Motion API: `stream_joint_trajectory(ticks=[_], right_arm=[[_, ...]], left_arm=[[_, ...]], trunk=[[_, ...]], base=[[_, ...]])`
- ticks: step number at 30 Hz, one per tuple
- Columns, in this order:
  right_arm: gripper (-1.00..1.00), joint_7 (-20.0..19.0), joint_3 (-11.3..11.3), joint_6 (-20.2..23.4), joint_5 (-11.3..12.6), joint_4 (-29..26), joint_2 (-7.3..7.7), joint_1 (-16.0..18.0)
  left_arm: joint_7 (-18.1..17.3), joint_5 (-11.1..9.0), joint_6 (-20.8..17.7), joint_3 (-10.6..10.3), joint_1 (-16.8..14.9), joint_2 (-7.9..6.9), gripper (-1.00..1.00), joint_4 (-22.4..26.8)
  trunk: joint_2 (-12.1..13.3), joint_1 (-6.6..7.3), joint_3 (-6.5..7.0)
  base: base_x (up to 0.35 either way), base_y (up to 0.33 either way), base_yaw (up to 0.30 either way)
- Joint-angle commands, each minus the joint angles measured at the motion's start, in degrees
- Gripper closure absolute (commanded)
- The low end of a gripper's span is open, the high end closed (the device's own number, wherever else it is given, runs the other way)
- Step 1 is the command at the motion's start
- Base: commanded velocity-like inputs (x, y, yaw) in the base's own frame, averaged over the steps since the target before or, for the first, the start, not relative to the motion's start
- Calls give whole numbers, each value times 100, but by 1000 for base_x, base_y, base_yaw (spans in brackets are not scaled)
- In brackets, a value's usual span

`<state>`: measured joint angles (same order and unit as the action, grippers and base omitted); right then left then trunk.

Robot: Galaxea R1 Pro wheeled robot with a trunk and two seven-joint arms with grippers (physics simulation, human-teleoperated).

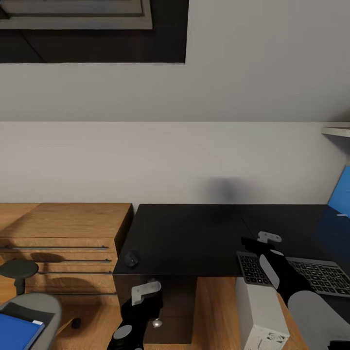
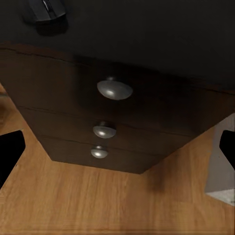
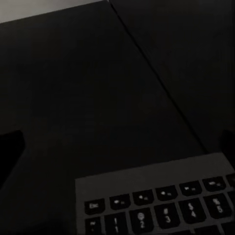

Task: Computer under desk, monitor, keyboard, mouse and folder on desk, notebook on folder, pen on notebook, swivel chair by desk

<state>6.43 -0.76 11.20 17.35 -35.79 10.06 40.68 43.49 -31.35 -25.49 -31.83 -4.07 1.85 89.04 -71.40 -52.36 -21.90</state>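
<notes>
Head view, workspace stock: black desk (image 1: 194,233) against the white wall, drawer bank at its front left with three round knobs (image 2: 114,89). Item one, mouse (image 1: 131,259): small, dark, rounded, lying near the desk's left front edge, well apart from the keyboard; judged light and smooth-shelled, likely to skate on the glossy top, best taken across its narrow flanks from above. Item two, keyboard (image 1: 311,273): grey, flat, at the desk's right front edge; judged stiff and thin, awkward to pinch flat, easier slid or lifted by a long edge that overhangs. Item three, computer (image 1: 260,313): pale grey tower standing on the wooden floor under the desk front; judged heavy, better left alone. Item four, folder (image 1: 17,333): blue, lying on the seat of the swivel chair (image 1: 36,304) at lower left; judged light, flexible, prone to sag, so hold near the spine or a firm edge. Blue panel at the far right edge, possibly the monitor, too cropped to tell. Left gripper (image 1: 146,294): hanging in front of the drawers below the mouse, fingers spread wide in its wrist view, holding nothing. Right gripper (image 1: 265,240): over the keyboard's left end, dark fingertips wide apart at the wrist view's edges, empty.
</notes>
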Motion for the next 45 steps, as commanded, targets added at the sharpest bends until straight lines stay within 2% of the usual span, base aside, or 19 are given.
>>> stream_joint_trajectory(ticks=[1, 7, 9, 15, 18, 21, 23, 27, 31, 33, 36, 37, 40, 41, 42, 43, 45], right_arm=[[-100, 27, -7, 31, 41, -11, 5, 1], [-100, 25, -4, 19, 37, 5, 17, 1], [-100, 25, -4, 16, 37, 9, 22, 1], [-100, 32, 34, 14, 36, 16, 45, 1], [-100, 49, 141, -4, 31, 71, 48, 1], [-100, 150, 307, -122, 26, 408, 54, 8], [-100, 224, 350, -246, 25, 558, 68, 12], [-100, 607, 407, -759, 23, 796, 115, 18], [-100, 1066, 427, -1030, 25, 872, 148, 23], [-100, 1262, 451, -1096, 32, 923, 226, 26], [-100, 1328, 599, -1123, 39, 1073, 333, 35], [-100, 1350, 892, -1141, 40, 1248, 414, 45], [-100, 1370, 1097, -1105, 40, 1410, 570, 66], [-100, 1384, 1107, -1094, 40, 1457, 587, 76], [-100, 1620, 1135, -974, 44, 1843, 726, 275], [-100, 1742, 1141, -913, 50, 2040, 783, 434], [-100, 1808, 1144, -872, 57, 2144, 813, 527]], left_arm=[[45, -36, -15, -7, -6, -26, -100, -27], [41, -31, 20, -12, -6, -260, -100, -343], [35, -30, 34, -20, -6, -350, -100, -581], [27, -26, 147, -44, -6, -401, -100, -1435], [7, -25, 454, -67, -6, -393, -100, -2036], [-140, -11, 1144, -86, -6, -388, -100, -2815], [-247, -6, 1435, -89, -6, -387, -100, -3064], [-513, 2, 2071, -93, -6, -400, -100, -3534], [-588, 5, 2281, -117, -6, -398, -100, -3767], [-599, 5, 2336, -173, -5, -405, -100, -3835], [-597, 6, 2355, -197, -6, -411, -100, -3857], [-597, 6, 2362, -205, -6, -408, -100, -3866], [-590, 6, 2364, -209, -6, -409, -100, -3875], [-590, 6, 2366, -209, -6, -408, -100, -3875], [-588, 6, 2371, -209, -6, -412, -100, -3876], [-588, 6, 2378, -209, -6, -413, -100, -3876], [-588, 7, 2386, -209, -6, -413, -100, -3876]], trunk=[[-4, 0, -7], [-4, 0, -7], [-4, 0, -7], [-4, 0, -7], [-4, 0, -7], [-4, 0, -7], [-4, 0, -7], [-4, 0, -7], [-4, 0, -7], [-4, 0, -7], [-4, 0, -7], [-4, 0, -7], [-4, 0, -7], [-4, 0, -7], [-4, 0, -7], [-4, 0, -7], [-4, 0, -7]], base=[[-12, -6, 0], [-6, -3, 0], [-1, -1, 0], [0, 0, 0], [0, 0, 0], [0, 0, 0], [0, 0, 0], [0, 0, 0], [0, -2, 0], [0, -103, 0], [0, -235, 0], [0, -85, 0], [0, -34, 0], [0, -11, 0], [0, -4, 0], [0, -2, 0], [0, -1, 0]])
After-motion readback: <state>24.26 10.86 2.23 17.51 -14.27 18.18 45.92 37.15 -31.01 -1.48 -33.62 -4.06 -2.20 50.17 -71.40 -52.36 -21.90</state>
